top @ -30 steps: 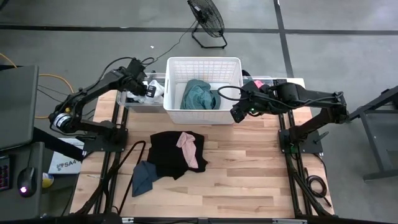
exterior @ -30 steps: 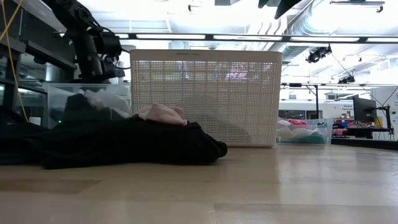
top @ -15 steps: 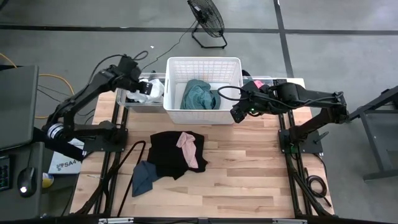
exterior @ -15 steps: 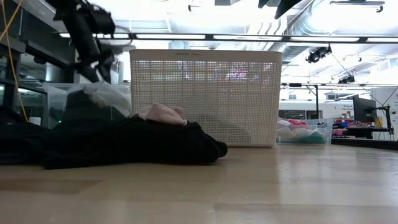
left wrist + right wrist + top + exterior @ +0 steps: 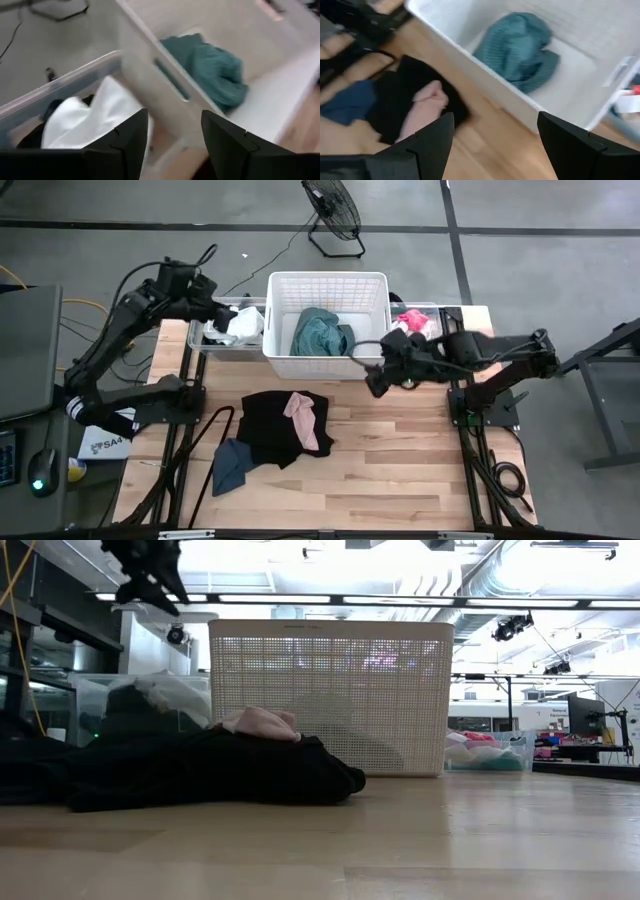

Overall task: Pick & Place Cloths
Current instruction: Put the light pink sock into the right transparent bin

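Cloths lie in four places: a teal cloth (image 5: 322,332) inside the white basket (image 5: 327,278) at the far middle of the table (image 5: 400,470); a white cloth (image 5: 243,323) with a dark one beside it in the clear bin (image 5: 200,345) just left of the basket; a pink cloth (image 5: 410,321) in the clear bin on the basket's right; and a pile on the table in front of the basket, made of a black cloth (image 5: 268,425), a pale pink cloth (image 5: 304,417) lying on top of it, and a dark blue cloth (image 5: 231,463) touching its near left edge. The left tool (image 5: 213,307) hovers over the left bin's far end with its fingers spread and nothing between them; the left wrist view shows the white cloth below and free of the fingers (image 5: 127,137). One second ago this tool sat lower, pressed together on the white cloth over the bin; it has since released the cloth, and the arm has risen, so the low view shows it high above the bin. The right tool (image 5: 375,380) is spread wide and empty, above the bare table just in front of the basket's near right corner. It has moved a little toward the table's near side and the pile since the earlier frame. The pile and the teal cloth are unchanged.
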Motion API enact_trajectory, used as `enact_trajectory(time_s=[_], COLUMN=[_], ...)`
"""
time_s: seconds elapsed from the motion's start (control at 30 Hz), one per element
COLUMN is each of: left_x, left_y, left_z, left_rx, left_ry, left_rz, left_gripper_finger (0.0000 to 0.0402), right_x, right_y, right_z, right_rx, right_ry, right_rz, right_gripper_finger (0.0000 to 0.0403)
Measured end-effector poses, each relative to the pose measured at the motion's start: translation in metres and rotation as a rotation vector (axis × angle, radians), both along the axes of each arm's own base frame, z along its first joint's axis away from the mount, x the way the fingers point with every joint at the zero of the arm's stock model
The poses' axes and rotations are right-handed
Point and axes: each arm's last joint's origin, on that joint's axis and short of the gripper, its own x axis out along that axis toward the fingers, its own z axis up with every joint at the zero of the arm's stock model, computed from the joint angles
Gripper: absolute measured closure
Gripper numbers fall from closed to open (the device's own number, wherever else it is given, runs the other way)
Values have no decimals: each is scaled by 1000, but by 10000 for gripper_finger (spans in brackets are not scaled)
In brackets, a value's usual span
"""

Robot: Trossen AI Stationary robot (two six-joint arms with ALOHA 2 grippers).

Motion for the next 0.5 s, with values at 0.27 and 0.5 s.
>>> enact_trajectory(time_s=[0.27,0.5], left_x=[-3,-4], left_y=[-37,-54], left_z=[12,14], left_rx=[89,142], left_ry=[-49,-33], left_rz=[-144,-226], left_gripper_finger=[220,220], right_x=[34,64], right_y=[34,53], right_z=[-29,-83], right_rx=[20,-72], right_ry=[-143,-44], right_rz=[80,231], right_gripper_finger=[124,124])
